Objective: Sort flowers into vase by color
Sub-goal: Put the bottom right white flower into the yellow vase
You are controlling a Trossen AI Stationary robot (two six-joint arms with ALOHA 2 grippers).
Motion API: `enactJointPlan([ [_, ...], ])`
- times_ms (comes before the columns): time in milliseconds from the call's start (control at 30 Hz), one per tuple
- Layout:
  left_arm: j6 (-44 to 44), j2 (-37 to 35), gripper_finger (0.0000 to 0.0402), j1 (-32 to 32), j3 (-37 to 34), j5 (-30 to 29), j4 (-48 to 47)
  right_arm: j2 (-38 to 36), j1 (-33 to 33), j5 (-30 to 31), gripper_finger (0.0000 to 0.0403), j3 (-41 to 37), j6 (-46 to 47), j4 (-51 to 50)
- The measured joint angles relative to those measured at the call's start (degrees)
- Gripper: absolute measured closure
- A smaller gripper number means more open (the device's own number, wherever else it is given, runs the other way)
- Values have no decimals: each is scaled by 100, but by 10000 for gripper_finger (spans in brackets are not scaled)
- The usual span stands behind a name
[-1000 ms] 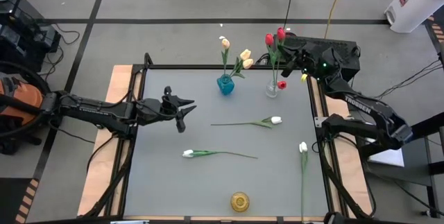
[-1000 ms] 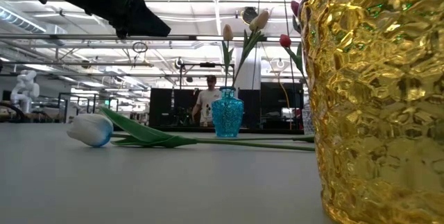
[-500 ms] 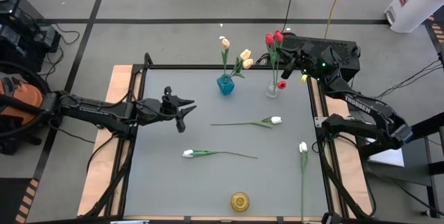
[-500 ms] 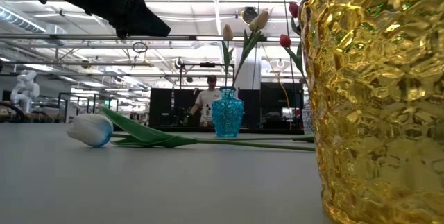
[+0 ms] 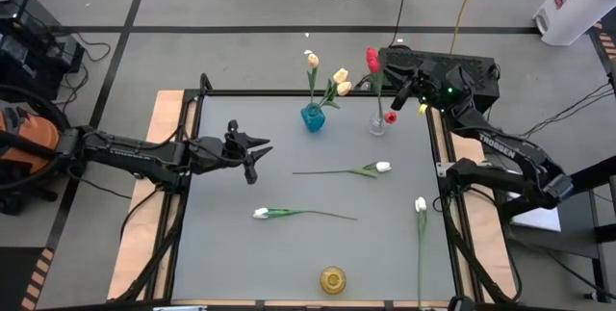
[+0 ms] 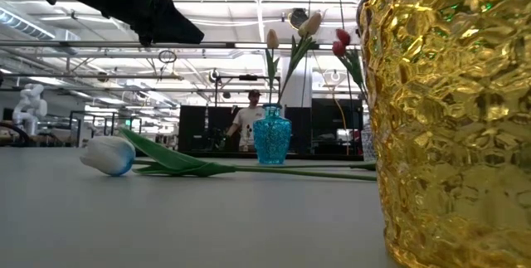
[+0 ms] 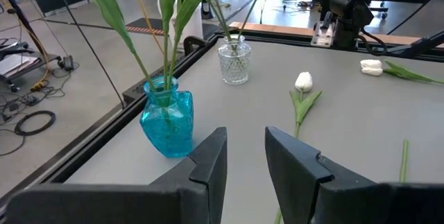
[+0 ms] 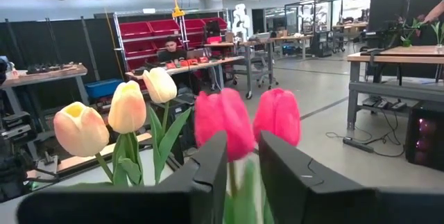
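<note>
1. The right pincer (image 5: 390, 61) pinched a red tulip's stem (image 8: 234, 182) above the clear glass vase (image 5: 377, 123) (far desk edge).
2. Cream-yellow tulips (image 5: 339, 80) stood in the blue glass vase (image 5: 313, 116).
3. Three white tulips (image 5: 383, 167) lay on the grey desk (image 5: 221, 244).
4. The left pincer (image 5: 258, 147) hovered, fingers slightly apart.

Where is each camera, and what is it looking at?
High: above, facing down on the table; both arms show.
Low: at tabletop height beside the gold vase, facing the room; an arm overhead.
Left wrist: behind the left gripper, facing the blue vase.
Right wrist: behind the right gripper, facing red tulips.
Shared: the blue vase.
</note>
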Motion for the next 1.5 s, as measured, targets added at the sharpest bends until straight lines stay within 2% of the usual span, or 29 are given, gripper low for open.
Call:
enactJointPlan([
  [367, -2, 0, 294, -1, 1, 0, -20, -951, 0, 2, 292, 0, -212, -809],
  [767, -151, 0, 294, -4, 2, 4, -48, -2147, 0, 4, 291, 2, -452, -2391],
  [1067, -553, 19, 295, -17, 1, 274, -185, -2854, 0, 7, 291, 2, -457, -3454],
  [1400, -754, 591, 294, -122, 0, 280, -141, -3990, 0, -2, 291, 4, -281, -4886],
  [1500, -893, 837, 295, -175, 0, 282, -91, -4286, 0, -282, 291, 4, -150, -5080],
])
